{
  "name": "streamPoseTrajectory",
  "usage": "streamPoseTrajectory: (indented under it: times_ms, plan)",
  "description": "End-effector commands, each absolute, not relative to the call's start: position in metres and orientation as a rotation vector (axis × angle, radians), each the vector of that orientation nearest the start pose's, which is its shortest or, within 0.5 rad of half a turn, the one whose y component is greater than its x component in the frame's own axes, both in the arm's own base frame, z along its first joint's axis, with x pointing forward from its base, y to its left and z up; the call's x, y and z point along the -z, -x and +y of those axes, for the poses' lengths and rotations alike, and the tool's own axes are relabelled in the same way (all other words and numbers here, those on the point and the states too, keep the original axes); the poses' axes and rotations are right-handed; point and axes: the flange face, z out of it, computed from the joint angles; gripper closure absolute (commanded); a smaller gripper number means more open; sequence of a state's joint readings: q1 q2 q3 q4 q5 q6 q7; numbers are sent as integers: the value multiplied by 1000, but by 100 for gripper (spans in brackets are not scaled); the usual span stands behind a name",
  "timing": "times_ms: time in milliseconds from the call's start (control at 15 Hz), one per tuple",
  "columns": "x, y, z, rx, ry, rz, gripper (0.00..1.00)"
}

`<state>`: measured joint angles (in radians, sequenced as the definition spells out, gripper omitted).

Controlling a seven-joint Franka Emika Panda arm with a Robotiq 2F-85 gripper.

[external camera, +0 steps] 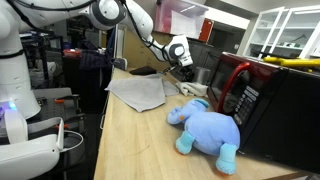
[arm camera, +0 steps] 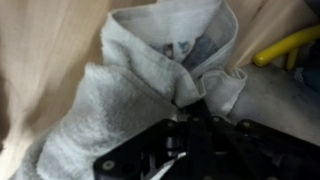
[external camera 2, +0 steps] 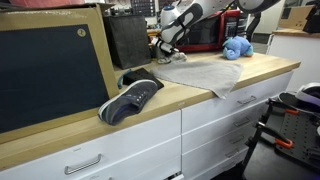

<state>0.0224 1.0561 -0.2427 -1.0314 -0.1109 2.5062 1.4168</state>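
No text, brand, number or sign can be read in any view. In the wrist view the white towel has a small sewn tag with dark marks on it, but they are too blurred to make out as letters. In both exterior views the red microwave is too small and too soft for any lettering on its front to be legible.
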Motion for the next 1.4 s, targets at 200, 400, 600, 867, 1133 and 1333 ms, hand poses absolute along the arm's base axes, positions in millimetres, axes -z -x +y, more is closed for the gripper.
streamPoseTrajectory:
  times_ms: [200, 400, 600, 867, 1133, 1333]
  plan:
    - [-318, -795, -119, 966, 2091, 1818, 73]
    - [-350, -781, -130, 949, 2051, 1796, 53]
    - [-389, -765, -135, 909, 2036, 1769, 30]
    - [-432, -743, -134, 801, 2051, 1709, 0]
    - [-443, -714, -127, 554, 2240, 1584, 0]
    - [-429, -689, -130, 377, 2416, 1537, 0]
